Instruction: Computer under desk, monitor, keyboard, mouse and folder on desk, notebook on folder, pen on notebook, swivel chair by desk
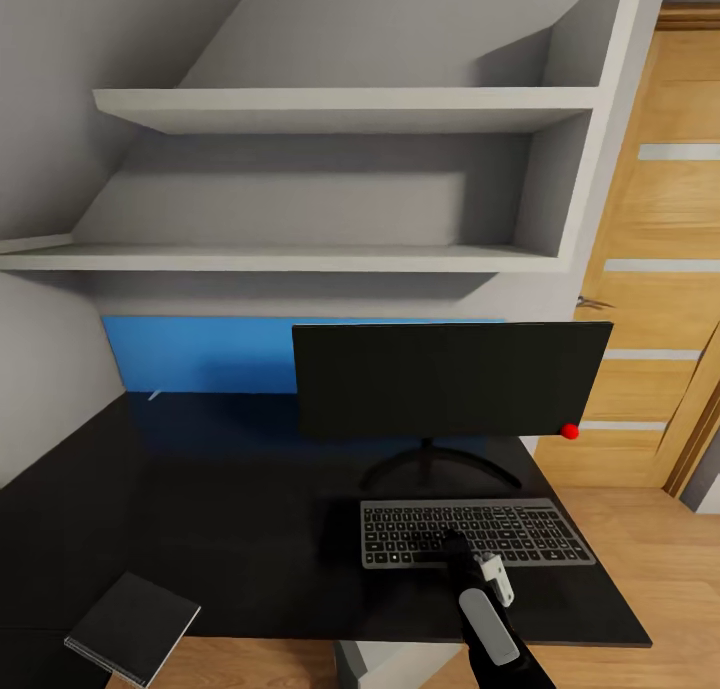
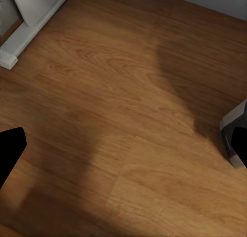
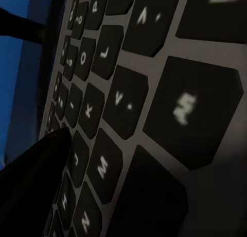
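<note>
My right gripper (image 1: 452, 547) presses onto the slim silver-grey keyboard's (image 1: 470, 531) black keys; I read K, L, M, J. Finger spread: cannot tell.

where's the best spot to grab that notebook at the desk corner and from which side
Probably by the part of the notebook overhanging the desk front edge, near its spiral binding. It lies flat, so a pincer coming level from the robot's side could close above and below that free corner.
</note>
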{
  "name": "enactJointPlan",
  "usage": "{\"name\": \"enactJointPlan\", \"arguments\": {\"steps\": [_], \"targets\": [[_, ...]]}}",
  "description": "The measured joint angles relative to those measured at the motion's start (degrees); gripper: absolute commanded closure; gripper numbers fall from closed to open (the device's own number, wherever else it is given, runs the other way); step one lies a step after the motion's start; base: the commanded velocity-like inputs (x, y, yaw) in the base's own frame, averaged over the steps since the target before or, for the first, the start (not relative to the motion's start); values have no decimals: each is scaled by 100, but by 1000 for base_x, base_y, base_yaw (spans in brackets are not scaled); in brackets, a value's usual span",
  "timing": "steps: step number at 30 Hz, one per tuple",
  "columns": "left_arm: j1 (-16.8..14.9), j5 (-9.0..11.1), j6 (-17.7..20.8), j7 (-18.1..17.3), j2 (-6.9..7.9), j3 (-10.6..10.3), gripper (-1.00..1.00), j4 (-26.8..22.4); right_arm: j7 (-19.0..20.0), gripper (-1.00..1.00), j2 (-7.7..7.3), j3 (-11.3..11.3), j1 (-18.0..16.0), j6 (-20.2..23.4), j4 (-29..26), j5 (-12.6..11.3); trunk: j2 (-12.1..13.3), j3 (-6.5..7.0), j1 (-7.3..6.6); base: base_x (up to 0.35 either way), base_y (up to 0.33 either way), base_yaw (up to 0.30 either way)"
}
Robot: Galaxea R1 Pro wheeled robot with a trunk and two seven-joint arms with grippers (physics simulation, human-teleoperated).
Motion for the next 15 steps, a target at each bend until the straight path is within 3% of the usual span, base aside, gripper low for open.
{"name": "enactJointPlan", "arguments": {"steps": [11,15], "targets": [[0,7,-3,15,-5,9,-100,0,-145,100,0,6,0,15,-5,8,0,0,0,0,0,0],[0,9,-10,17,-12,8,-100,0,-148,100,0,8,0,45,-1,6,-159,-71,87,0,0,0]]}}
